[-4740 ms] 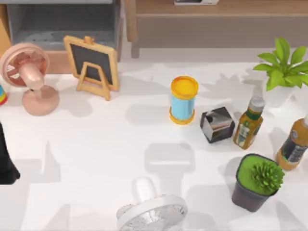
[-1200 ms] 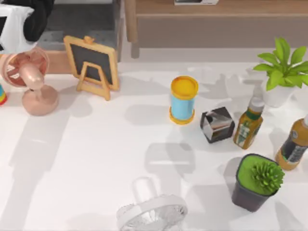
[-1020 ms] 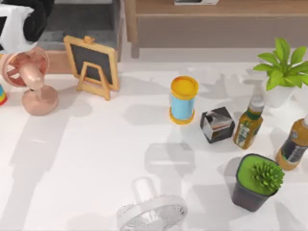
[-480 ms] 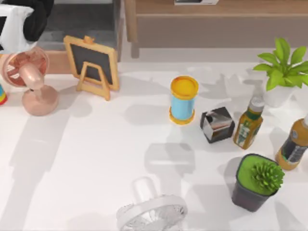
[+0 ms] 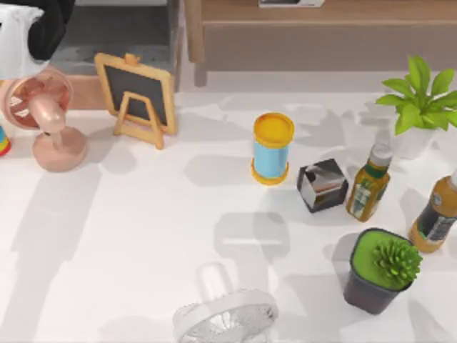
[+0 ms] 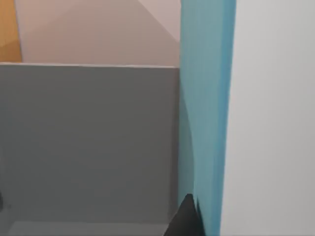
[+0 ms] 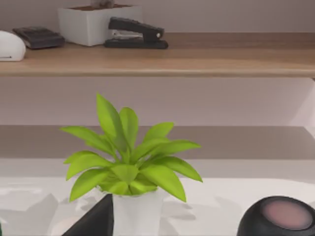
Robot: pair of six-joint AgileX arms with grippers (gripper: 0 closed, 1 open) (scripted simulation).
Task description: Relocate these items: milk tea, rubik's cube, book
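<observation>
The left arm [image 5: 28,28] sits at the table's [image 5: 143,236] eleven o'clock corner above the pink fan [image 5: 39,118]; whether its pincer is apart, I cannot tell. At centre stand a yellow-lidded blue cylinder [image 5: 272,148], then a shiny grey cube [image 5: 323,184]

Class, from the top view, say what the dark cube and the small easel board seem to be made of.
Dark cube: likely polished metal or glossy plastic, since its faces show bright reflections. Easel board: seemingly light wood, matte, framing a dark chalkboard-like panel.
</observation>
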